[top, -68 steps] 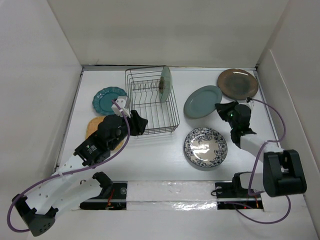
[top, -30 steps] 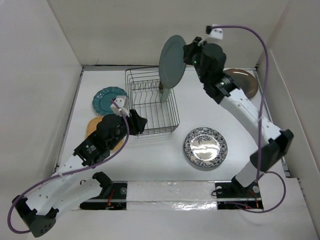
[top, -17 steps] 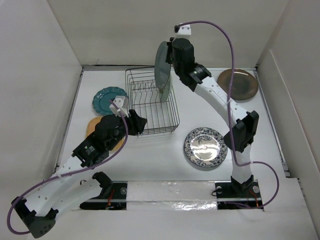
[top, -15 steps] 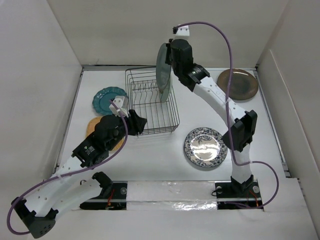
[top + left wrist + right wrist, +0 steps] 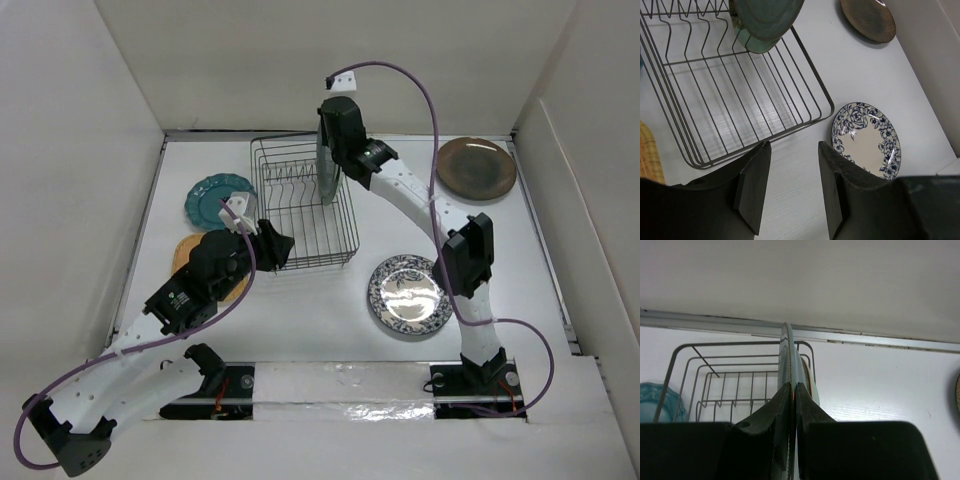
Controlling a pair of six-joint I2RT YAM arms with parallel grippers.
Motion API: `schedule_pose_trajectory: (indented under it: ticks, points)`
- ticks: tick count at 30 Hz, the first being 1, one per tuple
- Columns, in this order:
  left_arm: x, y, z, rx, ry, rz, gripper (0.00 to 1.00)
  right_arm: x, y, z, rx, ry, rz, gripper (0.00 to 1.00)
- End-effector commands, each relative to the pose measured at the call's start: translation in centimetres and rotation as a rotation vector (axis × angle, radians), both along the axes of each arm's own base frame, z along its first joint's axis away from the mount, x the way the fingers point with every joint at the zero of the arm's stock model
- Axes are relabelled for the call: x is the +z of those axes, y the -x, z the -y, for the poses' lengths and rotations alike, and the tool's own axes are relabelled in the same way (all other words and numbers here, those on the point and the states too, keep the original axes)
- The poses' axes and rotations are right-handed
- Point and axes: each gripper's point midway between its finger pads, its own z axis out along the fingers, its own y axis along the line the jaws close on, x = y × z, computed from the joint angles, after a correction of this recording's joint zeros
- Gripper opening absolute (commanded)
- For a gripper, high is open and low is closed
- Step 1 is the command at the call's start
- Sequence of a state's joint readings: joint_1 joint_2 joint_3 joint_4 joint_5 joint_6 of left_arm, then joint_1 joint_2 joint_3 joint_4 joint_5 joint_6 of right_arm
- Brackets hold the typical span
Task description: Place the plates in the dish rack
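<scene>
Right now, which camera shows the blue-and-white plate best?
Left wrist: the blue-and-white plate lies close and nearly whole, its floral rim sharp. Top external shows it smaller, the right arm crossing its right edge. Right wrist does not show it.

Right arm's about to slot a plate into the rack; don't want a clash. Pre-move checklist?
1. Right pincer shut on grey-blue plate: ok.
2. Plate upright, on edge, above far end of dish rack: ok.
3. Gap to pale mint plate already racked: cannot tell, they overlap in every view.
4. Bottom edge lined up between prongs: cannot tell, hidden.
5. Left pincer open, empty, at rack's near-left corner, away from that plate: ok.
</scene>
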State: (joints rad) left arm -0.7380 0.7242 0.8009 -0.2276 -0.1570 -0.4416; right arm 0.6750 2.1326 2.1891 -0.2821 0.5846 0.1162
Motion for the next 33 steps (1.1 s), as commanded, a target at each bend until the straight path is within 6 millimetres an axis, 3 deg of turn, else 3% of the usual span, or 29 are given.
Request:
schedule_pose_trajectory:
  ticks: [1,7,12,14,15,16,17,19,21,22,23,24,25,26,27,28,29,30,31,32,33]
  points:
    - [1.7,-0.2,0.2,-0.014,0.03,0.054,0.4,6.3,0.8,-0.4,0.005,-0.139,0.162,0.0]
    - [1.6,-0.1,0.2,-0.014,0.029,0.053,0.4,2.2,0.9,-1.0,0.026,-0.127,0.097,0.0]
    - [1.7,-0.1,0.2,-0.013,0.032,0.054,0.4,0.1,0.9,-1.0,0.017,-0.125,0.06,0.0]
    - [1.7,-0.1,0.2,-0.014,0.03,0.054,0.4,-0.4,1.0,-0.8,0.003,-0.132,0.044,0.1]
    - [1.6,-0.1,0.2,-0.015,0.028,0.051,0.4,0.2,1.0,-0.1,-0.009,-0.155,0.05,0.2]
    - [1.6,-0.1,0.2,-0.015,0.03,0.052,0.4,0.5,1.2,0.0,-0.008,-0.168,0.051,0.43]
    - [1.6,-0.2,0.3,-0.015,0.029,0.053,0.4,0.8,1.2,0.4,-0.005,-0.183,0.051,0.54]
    - [1.7,-0.1,0.3,-0.017,0.03,0.053,0.4,3.2,1.9,1.1,0.013,-0.245,0.07,0.74]
    - [1.6,-0.2,0.3,-0.017,0.029,0.052,0.4,4.3,2.5,1.4,0.043,-0.296,0.069,0.8]
    - [1.5,-0.2,0.3,-0.017,0.028,0.051,0.4,6.6,2.8,3.1,0.034,-0.336,0.103,0.85]
    - [1.6,-0.2,0.3,-0.015,0.029,0.053,0.4,7.5,3.3,3.5,0.057,-0.364,0.112,0.85]
    - [1.6,-0.2,0.3,-0.015,0.029,0.053,0.4,6.6,3.6,4.1,0.058,-0.392,0.092,0.85]
    - [1.6,-0.2,0.3,-0.015,0.029,0.053,0.4,7.6,3.9,4.9,0.065,-0.432,0.116,0.86]
    - [1.6,-0.2,0.3,-0.015,0.028,0.051,0.4,9.8,4.7,7.3,0.062,-0.475,0.157,0.86]
    - [1.6,-0.1,0.3,-0.017,0.028,0.051,0.4,10.2,5.0,8.6,0.047,-0.529,0.165,0.85]
    - [1.6,-0.1,0.3,-0.018,0.03,0.052,0.4,8.3,5.0,10.0,0.022,-0.55,0.158,0.72]
    - [1.6,-0.1,0.3,-0.018,0.03,0.052,0.4,9.3,5.2,14.1,-0.048,-0.586,0.202,0.55]
    - [1.6,-0.1,0.3,-0.018,0.031,0.053,0.4,8.5,5.2,16.0,-0.095,-0.645,0.199,0.36]
    - [1.6,0.0,0.3,-0.022,0.031,0.052,0.4,4.7,4.9,18.2,-0.161,-0.65,0.149,0.04]
    - [1.6,0.0,0.3,-0.023,0.032,0.054,0.4,3.1,4.8,20.4,-0.215,-0.663,0.132,0.0]
    - [1.7,0.0,0.3,-0.022,0.034,0.055,0.4,1.9,4.6,24.7,-0.316,-0.713,0.139,0.0]
